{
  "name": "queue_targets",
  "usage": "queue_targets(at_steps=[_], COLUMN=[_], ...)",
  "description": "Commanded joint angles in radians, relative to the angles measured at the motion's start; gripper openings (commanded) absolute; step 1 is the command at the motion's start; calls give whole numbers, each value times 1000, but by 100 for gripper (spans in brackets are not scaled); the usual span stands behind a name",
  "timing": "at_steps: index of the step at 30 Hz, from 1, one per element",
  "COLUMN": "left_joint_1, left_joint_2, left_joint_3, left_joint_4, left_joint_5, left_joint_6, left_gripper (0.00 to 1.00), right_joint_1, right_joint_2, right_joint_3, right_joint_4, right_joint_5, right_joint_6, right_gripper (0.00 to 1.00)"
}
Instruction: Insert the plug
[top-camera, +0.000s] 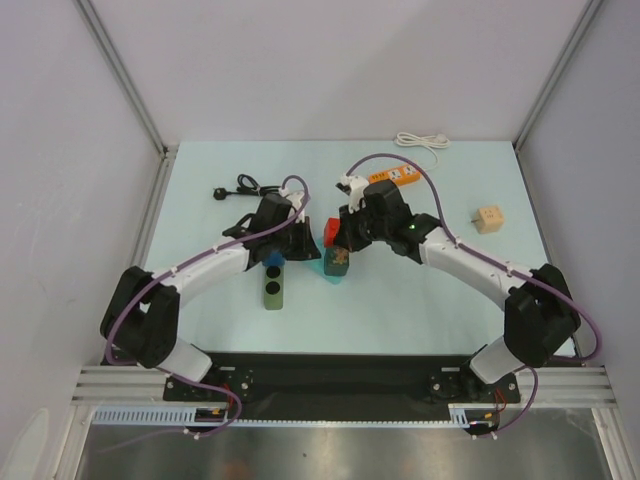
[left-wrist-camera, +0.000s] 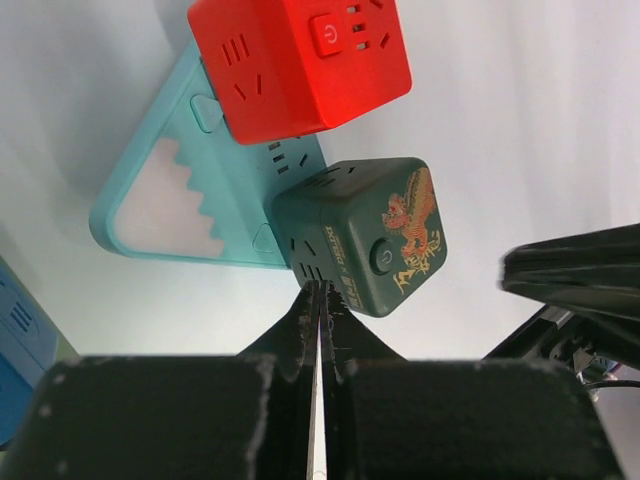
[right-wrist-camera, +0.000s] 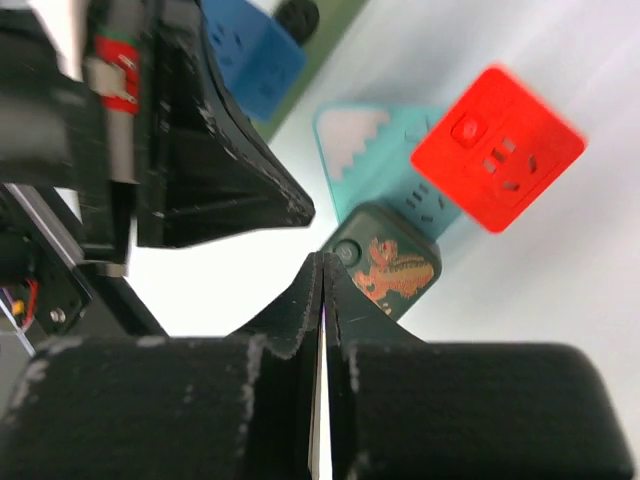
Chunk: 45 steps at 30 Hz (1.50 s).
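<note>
The small black plug (top-camera: 222, 193) lies on the table at the back left, its thin black cord (top-camera: 252, 185) looped beside it, apart from both grippers. It does not show in either wrist view. My left gripper (top-camera: 312, 248) (left-wrist-camera: 322, 290) is shut with nothing in it, its tips just short of a dark green socket cube (left-wrist-camera: 365, 235) (top-camera: 337, 263) with a dragon print. From the other side my right gripper (top-camera: 345, 243) (right-wrist-camera: 322, 262) is shut and empty too, its tips at the same cube (right-wrist-camera: 385, 265).
A red socket cube (left-wrist-camera: 300, 60) (right-wrist-camera: 497, 148) and a teal triangular socket strip (left-wrist-camera: 190, 190) lie beside the green cube. A blue cube (top-camera: 272, 258) sits on an olive strip (top-camera: 271, 290). An orange power strip (top-camera: 395, 178) with a white cord (top-camera: 425, 140) and a wooden block (top-camera: 488, 219) lie to the right.
</note>
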Motion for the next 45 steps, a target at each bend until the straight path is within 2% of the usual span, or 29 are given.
queue_targets(at_steps=[1,6,9,14,21,23,24,25,26,27,30,31,33,34,35,36,37,41,45], left_joint_1=[-7,-5,-7,-7,-4,3,4,9,10,12,9,9,9,7,6,6,9,9,9], left_joint_2=[-47,-27,-18,-3,-7,-15,-22,-39,-53,-65,-136,-154,-202,-219,-260,-280,-300,-398,-470], left_joint_3=[43,37,31,48,117,141,164,192,192,221,258,262,273,270,264,253,247,212,138], left_joint_4=[-9,-3,1,-4,-53,-91,-114,-127,-137,-157,-168,-170,-176,-174,-170,-156,-150,-112,-39], left_joint_5=[-14,0,-9,-9,-32,-50,-57,-66,-66,-67,-55,-52,-20,-3,9,12,8,-23,-12], left_joint_6=[23,16,16,13,47,73,84,105,116,142,171,179,223,242,253,262,262,263,224], left_gripper=[0,1,0,0,0,0,1,2,3,5,25,41,62,76,81,85,99,100,100], right_joint_1=[-2,7,21,44,23,-15,-36,-86,-86,-143,-250,-278,-344,-409,-437,-457,-485,-516,-556], right_joint_2=[-52,-35,6,39,-85,-115,-130,-148,-152,-150,-103,-87,-50,-41,-17,-3,11,104,169], right_joint_3=[46,-107,-146,-102,-14,7,12,30,30,55,136,151,176,188,196,204,228,315,342], right_joint_4=[-26,41,71,28,-53,-61,-61,-61,-61,-75,-138,-150,-159,-150,-144,-144,-150,-239,-259], right_joint_5=[30,83,85,114,152,174,180,191,188,182,182,179,110,88,70,80,106,385,547], right_joint_6=[-9,3,13,-4,-23,-18,-9,-6,-7,-13,-47,-50,-47,-24,-20,-21,-33,-70,-102], right_gripper=[0,0,0,0,0,1,4,15,20,23,31,34,63,83,99,100,100,100,100])
